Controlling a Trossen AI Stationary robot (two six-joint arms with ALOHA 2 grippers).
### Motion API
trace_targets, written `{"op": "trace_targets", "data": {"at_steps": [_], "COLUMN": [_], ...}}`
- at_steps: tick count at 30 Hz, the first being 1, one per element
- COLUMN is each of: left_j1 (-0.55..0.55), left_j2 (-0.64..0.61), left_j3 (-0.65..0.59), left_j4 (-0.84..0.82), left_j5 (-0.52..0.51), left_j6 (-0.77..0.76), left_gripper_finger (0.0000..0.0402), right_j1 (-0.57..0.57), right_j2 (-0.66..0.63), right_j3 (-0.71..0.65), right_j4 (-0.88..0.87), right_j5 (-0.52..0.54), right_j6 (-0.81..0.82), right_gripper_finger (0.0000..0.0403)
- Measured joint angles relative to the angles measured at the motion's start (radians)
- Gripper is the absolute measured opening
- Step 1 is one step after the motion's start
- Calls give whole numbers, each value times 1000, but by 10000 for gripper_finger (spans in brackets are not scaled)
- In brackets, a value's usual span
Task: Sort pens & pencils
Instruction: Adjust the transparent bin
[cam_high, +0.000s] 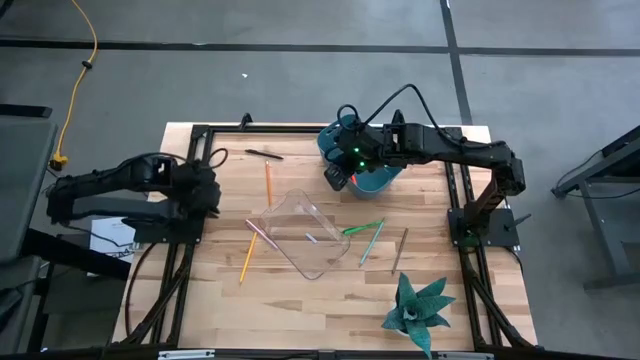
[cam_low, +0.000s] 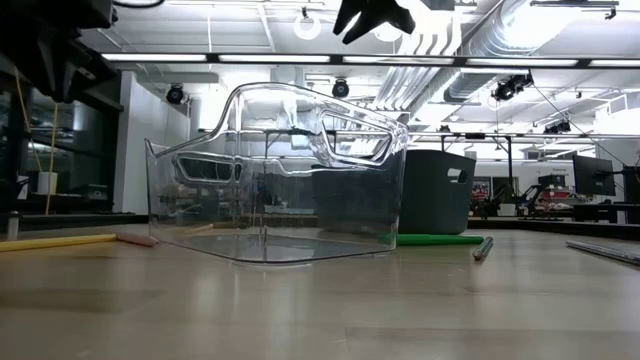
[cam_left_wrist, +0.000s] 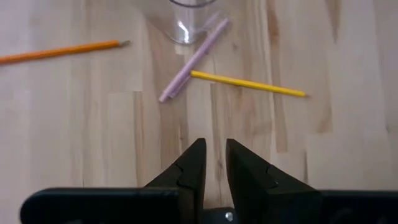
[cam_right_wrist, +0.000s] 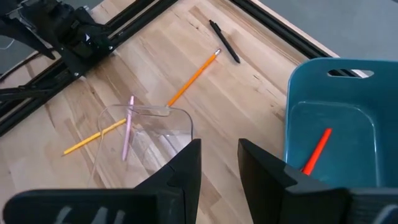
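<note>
Your right gripper (cam_right_wrist: 219, 163), parted and empty, hovers by the teal bin (cam_right_wrist: 298, 106) holding one red pen (cam_right_wrist: 316, 151); two yellow pencils (cam_left_wrist: 247, 83) lie by the clear bin (cam_high: 300, 232); your left gripper (cam_left_wrist: 211, 163) is nearly closed, empty

Grey floor (cam_high: 300, 90) crossed by dark seams surrounds the pale wood tabletop (cam_high: 300, 310); a yellow cable (cam_high: 82, 60) trails across it (far side). Overhead, strip lights (cam_low: 270, 58) and silver ducts (cam_low: 470, 40) glare.

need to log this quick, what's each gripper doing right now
left gripper: jaws slightly apart, empty, over bare table.
right gripper: jaws open, empty, by the teal bin.
</note>
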Motion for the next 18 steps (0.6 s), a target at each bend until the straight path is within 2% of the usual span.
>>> {"op": "trace_targets", "data": {"at_steps": [4, 8, 13, 18], "left_j1": [-104, -181, -234, -257], "left_j2": [3, 58, 168, 225], "left_j3": [0, 0, 0, 0], "left_j4": [42, 47, 70, 143], "left_j5": [-76, -166, -197, -212], "left_j6": [-83, -106, -187, -218], "left_gripper_finger": [51, 51, 51, 51], "right_j1": [0, 0, 7, 25], "right_j2": [0, 0, 0, 0], "right_j3": [0, 0, 0, 0], "right_j4": [-8, -18, -22, -27], "right_j5": [0, 0, -1, -1], "right_j6": [-23, -43, -61, -78], "right_gripper_finger": [97, 97, 97, 97]}}
